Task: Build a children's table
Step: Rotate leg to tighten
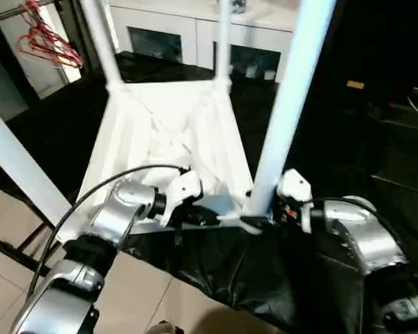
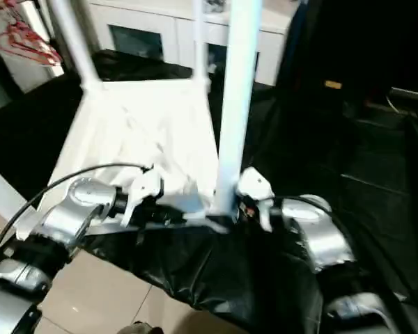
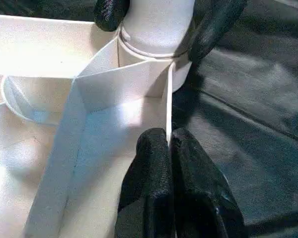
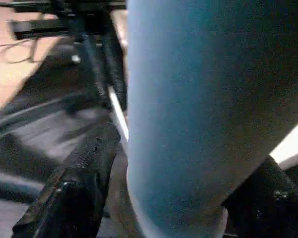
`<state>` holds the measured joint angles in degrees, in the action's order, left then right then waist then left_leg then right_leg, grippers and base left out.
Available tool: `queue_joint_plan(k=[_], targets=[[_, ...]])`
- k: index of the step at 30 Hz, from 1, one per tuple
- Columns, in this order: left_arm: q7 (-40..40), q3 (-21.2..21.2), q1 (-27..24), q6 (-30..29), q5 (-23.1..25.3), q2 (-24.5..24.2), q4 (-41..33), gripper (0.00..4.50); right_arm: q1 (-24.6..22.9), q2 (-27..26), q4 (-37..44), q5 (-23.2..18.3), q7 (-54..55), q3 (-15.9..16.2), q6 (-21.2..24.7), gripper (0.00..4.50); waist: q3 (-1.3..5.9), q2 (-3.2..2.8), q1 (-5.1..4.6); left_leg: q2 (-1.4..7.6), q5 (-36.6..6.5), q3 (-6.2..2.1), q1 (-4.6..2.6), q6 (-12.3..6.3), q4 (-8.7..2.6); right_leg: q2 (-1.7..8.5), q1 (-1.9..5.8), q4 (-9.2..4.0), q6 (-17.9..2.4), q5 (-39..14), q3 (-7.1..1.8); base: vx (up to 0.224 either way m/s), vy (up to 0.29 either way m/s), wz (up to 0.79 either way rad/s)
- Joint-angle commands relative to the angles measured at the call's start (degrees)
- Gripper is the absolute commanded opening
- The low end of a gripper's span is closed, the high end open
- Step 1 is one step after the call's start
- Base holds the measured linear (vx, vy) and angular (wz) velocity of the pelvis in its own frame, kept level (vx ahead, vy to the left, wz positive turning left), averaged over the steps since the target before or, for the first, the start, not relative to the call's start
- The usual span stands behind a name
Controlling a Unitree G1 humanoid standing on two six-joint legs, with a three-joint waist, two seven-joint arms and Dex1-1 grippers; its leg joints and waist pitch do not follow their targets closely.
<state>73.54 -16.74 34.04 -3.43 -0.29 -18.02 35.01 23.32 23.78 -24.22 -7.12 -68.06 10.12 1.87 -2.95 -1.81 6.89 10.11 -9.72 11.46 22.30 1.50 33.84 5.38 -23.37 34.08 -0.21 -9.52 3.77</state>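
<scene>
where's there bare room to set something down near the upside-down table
Free: the ribbed underside of the white plastic rectangular tabletop between its legs, and the black sheet to the right of the tabletop. Crowded: the near right corner, where both claws meet at the white tubular leg.

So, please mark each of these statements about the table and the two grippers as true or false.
1. The table top lies upside down with its ribbed underside facing up. True.
2. The left gripper is shut on a thin rim wall of the table top. True.
3. The right gripper is closed on a red hanger. False: its fingers stand on either side of the near leg, close to its corner socket.
4. No legs are in the sockets yet. False: several legs already stand upright in the corners.
5. The table top rests on a dark sheet. True.
</scene>
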Motion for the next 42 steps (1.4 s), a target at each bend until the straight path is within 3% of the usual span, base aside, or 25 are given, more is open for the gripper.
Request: queue_joint_plan(k=[1,10,18,21,22,23,28,29,32,34,36,38,39,40,42], targets=[[0.33,0.19,0.87,0.35,-1.74,0.33,-3.04,0.00,-1.15,-0.17,1.42,-0.31,-3.57,3.02,0.87,2.84,3.54,0.63,-0.09,3.75,-18.13,-1.53,-1.65,-1.72,-4.62,3.72,2.23,-4.08,-12.94,-17.37,-2.50,0.000,0.000,0.00],[1.62,0.00,0.12,-0.49,-1.92,-0.27,-4.54,0.00,-1.91,0.52,3.19,-1.32,-5.61,3.66,2.68,2.05,3.84,0.78,0.17,3.54,-14.13,-1.40,-1.39,-2.91,-4.21,3.71,2.45,-3.60,-13.80,-12.70,-2.46,0.000,0.000,0.00],[0.39,0.26,-0.30,-0.45,-1.25,-0.39,-4.38,0.00,-2.85,-0.15,3.50,-1.21,-4.71,4.15,2.41,1.99,3.84,0.81,0.26,3.59,-15.02,-1.49,-1.47,-2.28,-4.30,3.77,2.40,-3.75,-13.05,-14.75,-2.48,0.000,0.000,0.00],[-2.72,0.77,-0.07,-0.78,-0.43,0.40,-3.18,0.00,-3.84,-1.25,3.46,-1.34,-2.49,3.82,2.36,1.98,3.81,0.80,0.29,3.59,-14.88,-1.48,-1.48,-2.36,-4.32,3.75,2.37,-3.77,-13.03,-14.45,-2.49,0.000,0.000,0.00],[-7.04,1.52,0.70,-1.10,0.51,1.78,-1.46,0.00,-4.12,-3.56,1.96,-0.51,2.67,2.60,1.66,1.98,3.74,0.87,0.28,3.60,-15.22,-1.48,-1.49,-2.21,-4.35,3.80,2.29,-3.83,-12.96,-14.94,-2.51,0.000,0.000,0.00],[-9.63,1.99,1.27,-1.55,0.87,2.86,-0.47,0.00,-3.78,-5.49,0.32,0.14,7.03,1.56,1.89,1.98,3.28,0.88,-0.07,3.40,-18.55,-1.61,-1.70,-0.87,-4.68,3.92,2.05,-4.51,-11.94,-20.32,-2.48,0.000,0.000,0.00],[-17.20,2.48,3.36,-2.86,2.42,6.66,2.78,0.00,-1.39,-11.76,-6.49,3.54,23.36,-1.22,3.06,1.97,2.78,0.75,-1.71,3.04,-25.36,-2.46,-2.20,2.56,-5.14,4.18,1.63,-5.80,-7.84,-32.46,-2.09,-0.031,0.005,-0.04],[-20.34,2.72,4.48,-3.66,2.78,8.52,4.30,0.00,-0.19,-14.17,-8.70,4.14,28.76,-2.20,3.40,1.96,2.72,0.87,-2.42,2.89,-27.83,-2.80,-2.47,2.89,-5.11,4.17,1.53,-6.44,-5.86,-36.16,-1.75,0.000,0.000,0.00],[-24.45,3.01,5.99,-4.20,3.26,10.66,6.33,0.00,1.39,-16.86,-10.80,4.29,33.93,-3.41,3.68,1.96,2.65,0.66,-3.07,2.82,-29.47,-3.06,-2.49,2.81,-5.27,4.12,1.61,-6.99,-4.72,-37.44,-1.34,0.000,0.000,0.00],[-27.88,3.20,7.44,-4.46,3.67,12.88,8.24,0.00,3.39,-19.55,-13.08,4.83,39.67,-4.60,3.92,1.96,2.59,0.57,-3.47,2.68,-30.80,-3.17,-2.88,2.96,-5.34,3.96,1.39,-7.53,-4.27,-37.78,-0.95,0.000,0.000,0.00],[-30.56,3.07,8.88,-4.02,4.52,14.89,10.02,0.00,5.33,-21.85,-14.85,5.48,42.69,-4.86,2.68,1.96,2.50,0.47,-4.01,2.43,-33.61,-3.20,-3.82,3.10,-4.95,3.79,0.74,-8.23,-4.03,-38.69,-0.36,0.000,0.000,0.00],[-30.96,2.75,9.57,-3.26,5.06,15.53,10.76,0.00,6.26,-22.82,-15.44,4.91,42.30,-5.07,1.37,1.96,2.48,0.11,-4.33,2.55,-35.16,-3.39,-3.85,2.57,-5.23,3.56,1.33,-8.56,-3.43,-37.19,0.36,0.000,0.000,0.00],[-31.06,2.68,9.83,-2.90,5.22,15.67,11.14,0.00,6.61,-23.18,-15.76,4.41,42.17,-5.47,1.00,2.31,2.45,-0.14,-4.38,2.96,-36.12,-3.62,-3.42,2.44,-5.93,3.55,1.88,-8.12,-3.65,-34.99,0.36,0.000,0.000,0.00],[-30.42,2.27,9.90,-2.13,5.52,15.42,11.18,0.00,6.83,-23.30,-15.56,3.51,41.45,-6.06,1.03,2.52,2.57,-0.37,-4.37,3.05,-36.53,-3.64,-3.55,2.61,-6.06,3.78,1.98,-8.18,-4.46,-32.76,0.31,0.000,0.000,0.00],[-28.50,1.53,9.75,-0.52,5.85,14.50,11.22,0.00,7.08,-23.04,-15.04,2.10,39.30,-6.84,1.48,2.68,2.55,-0.29,-4.19,2.95,-36.01,-3.48,-3.54,2.58,-6.07,4.09,1.89,-8.19,-5.52,-31.21,0.08,0.000,0.000,0.00]])
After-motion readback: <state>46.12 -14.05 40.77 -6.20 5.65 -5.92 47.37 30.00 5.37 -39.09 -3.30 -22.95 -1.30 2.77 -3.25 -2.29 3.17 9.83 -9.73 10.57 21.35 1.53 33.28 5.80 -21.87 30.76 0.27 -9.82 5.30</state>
